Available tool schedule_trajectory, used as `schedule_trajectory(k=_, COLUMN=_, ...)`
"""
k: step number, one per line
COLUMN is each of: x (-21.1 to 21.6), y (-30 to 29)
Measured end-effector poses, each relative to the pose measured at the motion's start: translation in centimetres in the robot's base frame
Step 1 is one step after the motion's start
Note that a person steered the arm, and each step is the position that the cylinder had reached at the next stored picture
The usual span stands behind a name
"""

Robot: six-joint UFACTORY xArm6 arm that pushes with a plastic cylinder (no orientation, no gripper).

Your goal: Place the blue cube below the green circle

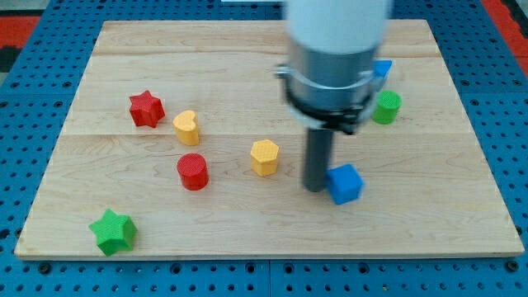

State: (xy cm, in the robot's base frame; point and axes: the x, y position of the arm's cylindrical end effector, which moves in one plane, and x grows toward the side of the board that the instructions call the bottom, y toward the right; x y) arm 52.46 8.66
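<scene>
Camera view: my tip (pixel 314 189) stands on the wooden counter (pixel 247 231), touching or all but touching the blue cube (pixel 345 183), which lies just to the tip's right in the view. The arm carries no hand, only the dark rod, so no spread or pinch applies. The green circle (pixel 385 107) sits toward the view's top and right of the tip, well apart from the blue cube and above it. A second blue block (pixel 382 68), shape unclear, shows partly behind the arm housing, just above the green circle. To the tip's left lie a yellow hexagon (pixel 265 157), a red cylinder (pixel 193 172), a yellow heart (pixel 186 128) and a red star (pixel 146 109). A green star (pixel 113 232) lies far to the lower left. No brand, label or writing is legible.
</scene>
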Motion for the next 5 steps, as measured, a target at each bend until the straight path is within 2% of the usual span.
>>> schedule_trajectory(k=1, x=0.5, y=3.2)
schedule_trajectory(k=3, x=3.9, y=3.8)
schedule_trajectory(k=4, x=2.7, y=5.0)
schedule_trajectory(k=5, x=-1.0, y=6.2)
